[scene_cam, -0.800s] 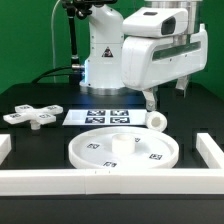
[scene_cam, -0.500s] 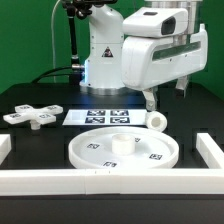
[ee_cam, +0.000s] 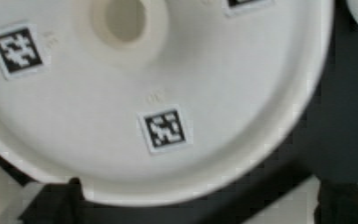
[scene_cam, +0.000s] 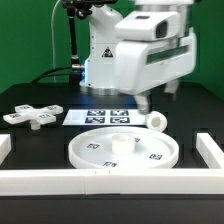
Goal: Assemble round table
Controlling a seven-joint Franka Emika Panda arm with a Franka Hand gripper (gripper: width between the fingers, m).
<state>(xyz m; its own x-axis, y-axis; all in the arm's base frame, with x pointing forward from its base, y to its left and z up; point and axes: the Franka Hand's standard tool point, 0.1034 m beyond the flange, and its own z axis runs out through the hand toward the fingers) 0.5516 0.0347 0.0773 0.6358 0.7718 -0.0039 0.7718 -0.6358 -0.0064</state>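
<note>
The large rimmed round disc (scene_cam: 122,148) lies flat on the black table at the front centre, with a raised hub in its middle. The short cylindrical leg (scene_cam: 157,121) lies behind it, toward the exterior view's right. The cross-shaped base (scene_cam: 30,116) lies at the exterior view's left. My gripper (scene_cam: 158,98) hangs above the table by the disc's edge at the exterior view's right, open and empty. In the wrist view the disc (ee_cam: 176,90) fills most of the picture with its tags. Only the dark tips of my gripper (ee_cam: 194,208) show, set wide apart.
The marker board (scene_cam: 108,116) lies flat behind the disc. Long white border rails run along the front (scene_cam: 110,181) and both sides (scene_cam: 211,150). The robot's base (scene_cam: 100,60) stands at the back centre.
The arm's head has shifted toward the exterior view's left, and the gripper with it. The disc, leg and base have not moved.
</note>
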